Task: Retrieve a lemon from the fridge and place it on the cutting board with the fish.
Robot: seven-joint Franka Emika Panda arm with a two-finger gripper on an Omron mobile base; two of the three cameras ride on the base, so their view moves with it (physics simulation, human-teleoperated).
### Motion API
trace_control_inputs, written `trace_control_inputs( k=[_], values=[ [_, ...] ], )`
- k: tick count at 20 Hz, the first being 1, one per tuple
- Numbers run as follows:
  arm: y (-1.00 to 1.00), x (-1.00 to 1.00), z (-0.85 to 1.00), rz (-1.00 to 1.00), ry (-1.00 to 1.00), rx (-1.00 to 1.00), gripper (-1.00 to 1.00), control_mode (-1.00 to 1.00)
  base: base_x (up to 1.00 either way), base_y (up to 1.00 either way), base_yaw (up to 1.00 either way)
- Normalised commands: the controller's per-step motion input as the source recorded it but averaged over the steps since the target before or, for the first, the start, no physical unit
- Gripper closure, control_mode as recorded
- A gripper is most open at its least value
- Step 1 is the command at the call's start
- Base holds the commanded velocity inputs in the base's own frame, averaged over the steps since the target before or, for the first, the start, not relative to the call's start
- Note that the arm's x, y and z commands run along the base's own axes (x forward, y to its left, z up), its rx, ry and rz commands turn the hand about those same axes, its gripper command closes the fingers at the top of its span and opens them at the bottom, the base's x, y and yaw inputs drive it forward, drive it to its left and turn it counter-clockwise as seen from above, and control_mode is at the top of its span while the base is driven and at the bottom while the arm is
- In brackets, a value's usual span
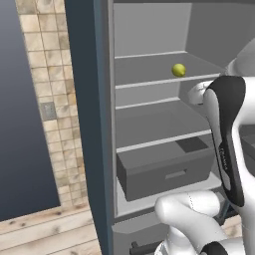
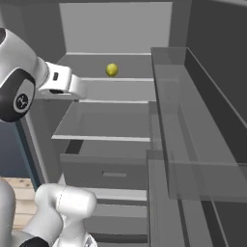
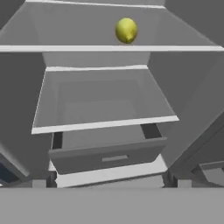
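One lemon [image 3: 126, 30] sits on a shelf [image 1: 164, 81] of the open fridge [image 2: 120, 29], at the upper middle of the hand view and above centre in both base views. Below it come a second shelf [image 3: 105, 124] and one grey drawer [image 1: 164, 172]. The gripper's fingers stand wide apart, holding nothing, well short of the fruit. The right base view adds clear door bins [image 2: 193, 140] at right; the left base view adds a tiled wall [image 1: 47, 99] at left.
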Motion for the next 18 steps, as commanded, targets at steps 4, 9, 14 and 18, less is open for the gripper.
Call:
trace_control_inputs(
  k=[4,9,14,18],
  values=[
    [-0.03,0.2,-0.03,-0.14,-0.23,0.14,-1.0,-1.0,0.0,0.0,0.0],
    [-0.02,0.37,0.04,-0.16,-0.3,0.23,-1.0,-1.0,0.0,0.0,0.0],
    [0.0,0.18,0.54,-0.03,-0.06,0.05,-1.0,-1.0,0.0,0.0,0.0],
    [-0.03,0.14,0.29,0.0,0.02,-0.01,-1.0,-1.0,0.0,0.0,0.0]
  ],
)
